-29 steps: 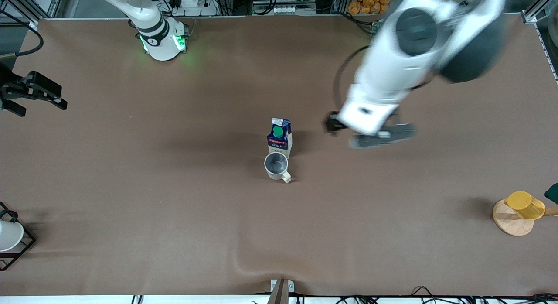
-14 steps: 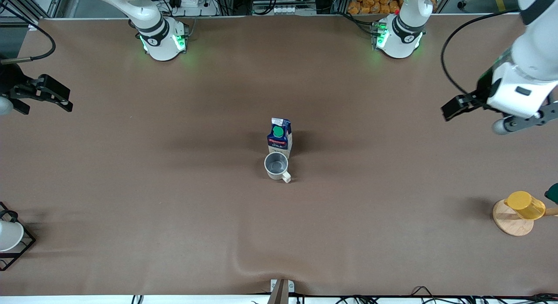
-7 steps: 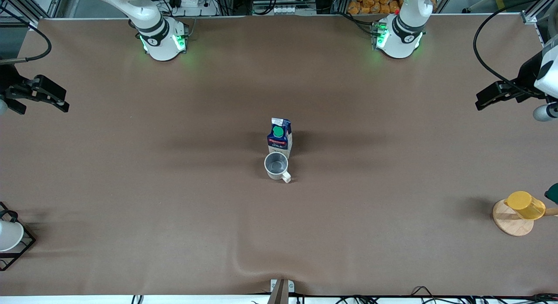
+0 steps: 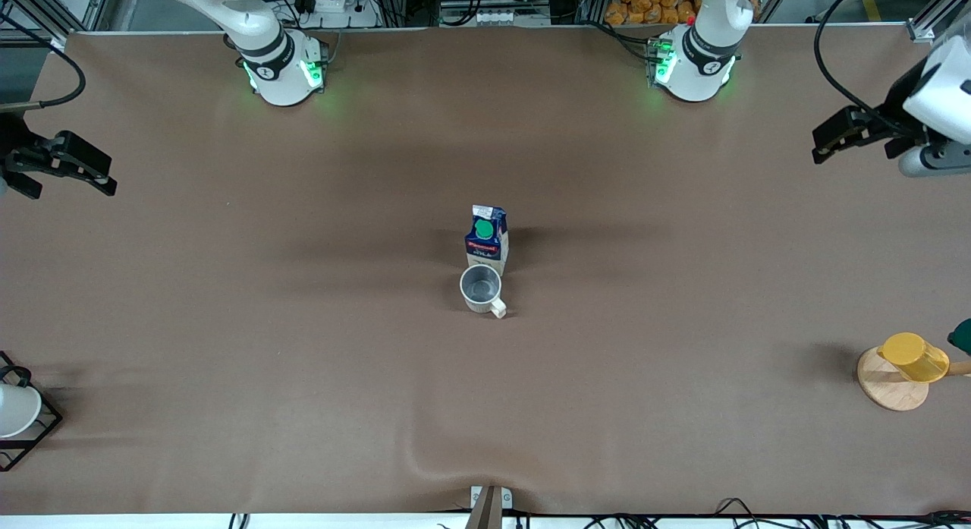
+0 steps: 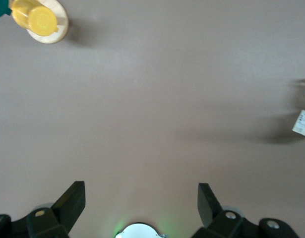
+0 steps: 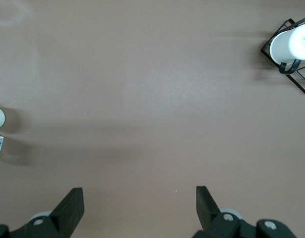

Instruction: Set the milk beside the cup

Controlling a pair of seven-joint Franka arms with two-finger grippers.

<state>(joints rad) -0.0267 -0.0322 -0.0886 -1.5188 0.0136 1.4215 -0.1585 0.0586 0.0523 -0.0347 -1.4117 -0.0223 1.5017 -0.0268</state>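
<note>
- Since earlier, the left tool (image 4: 834, 138) has been drawn back to the worktop's (image 4: 683, 362) edge, fingers apart.
- Upright at mid-worktop, the dark blue gable-top milk carton (image 4: 486, 239) is seen touching the pale grey mug (image 4: 481, 289).
- The right tool (image 4: 57, 165) is held waiting, spread wide.

A high front camera faces both arm bases across the brown-covered desk (image 4: 227, 377). Each wrist camera looks steeply down from well above it, black fingers (image 5: 70, 201) framing bare desk.

My end effector (image 5: 141, 198) hangs over the bare brown surface (image 5: 157, 99) with its fingers (image 5: 73, 198) spread wide. At eleven o'clock a yellow cup (image 5: 35, 17) hangs on a wooden mug tree. At three o'clock, the milk (image 5: 302, 124) peeks in.
</note>
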